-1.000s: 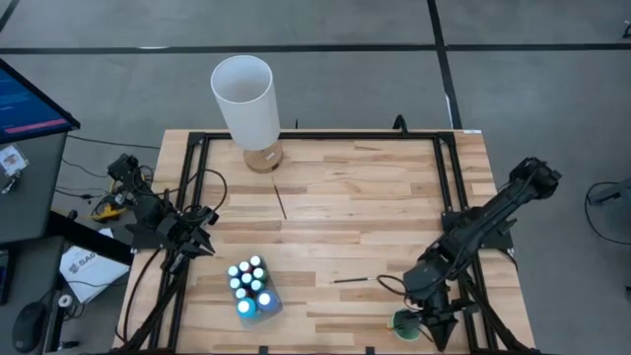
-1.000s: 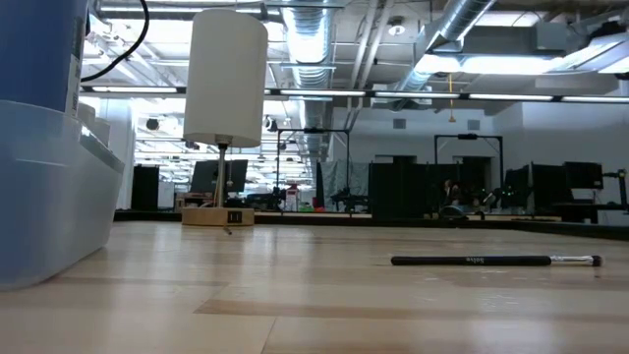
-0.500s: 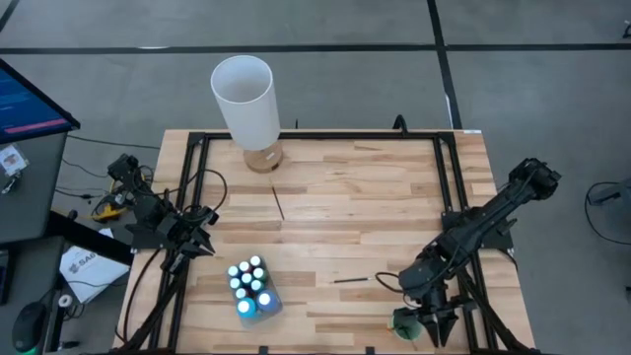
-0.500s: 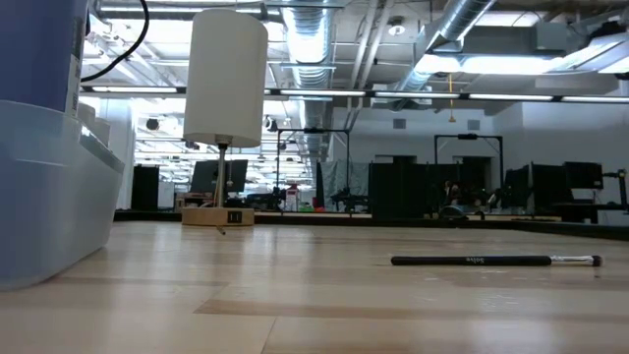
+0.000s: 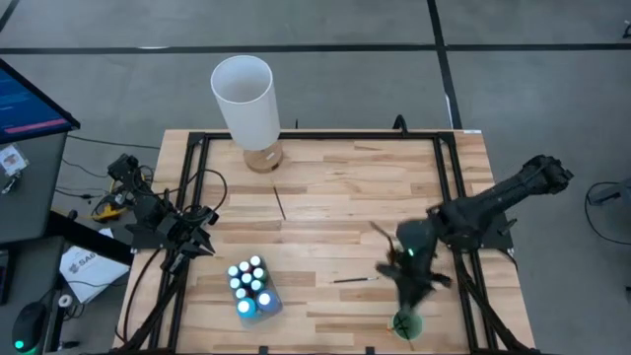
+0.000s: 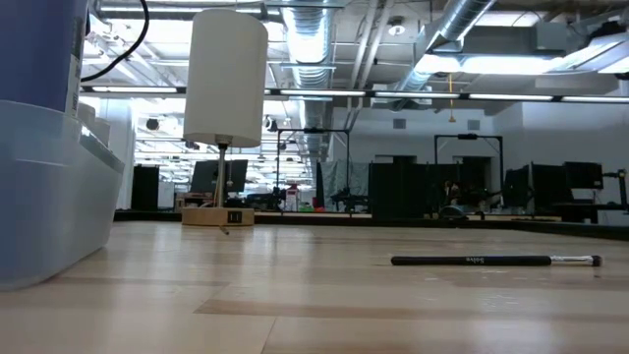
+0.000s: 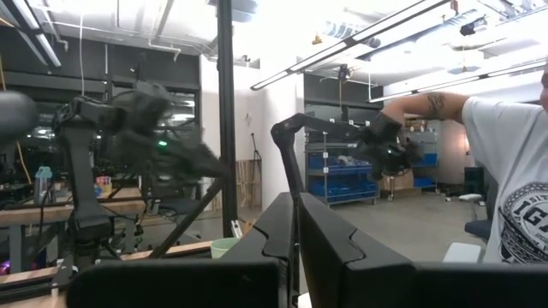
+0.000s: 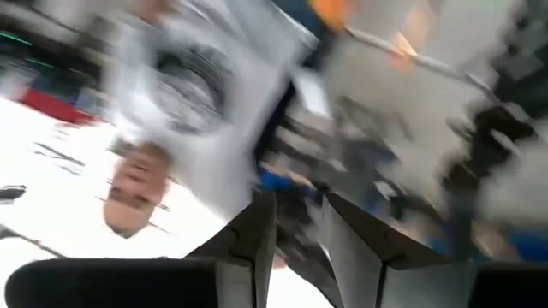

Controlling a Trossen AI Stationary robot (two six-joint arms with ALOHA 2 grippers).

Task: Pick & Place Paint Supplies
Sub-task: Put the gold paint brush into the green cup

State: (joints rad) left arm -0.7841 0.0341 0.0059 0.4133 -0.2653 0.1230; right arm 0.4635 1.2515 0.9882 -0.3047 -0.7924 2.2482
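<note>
While the left arm is folded at the table's (image 5: 325, 168) left edge, its gripper (image 5: 204, 244) pressed shut, the right arm is stretched in from the right edge, its gripper (image 5: 411, 286) blurred above a small green cup (image 5: 405, 322) near the front edge. Its fingers (image 8: 257, 235) are seen slightly parted, nothing visibly held. Bottles (image 5: 251, 286) are clustered front-left; one brush (image 5: 352, 280) lies mid-table, another (image 5: 280, 204) farther back. A person's arm (image 7: 445, 107) is partly cut off.
</note>
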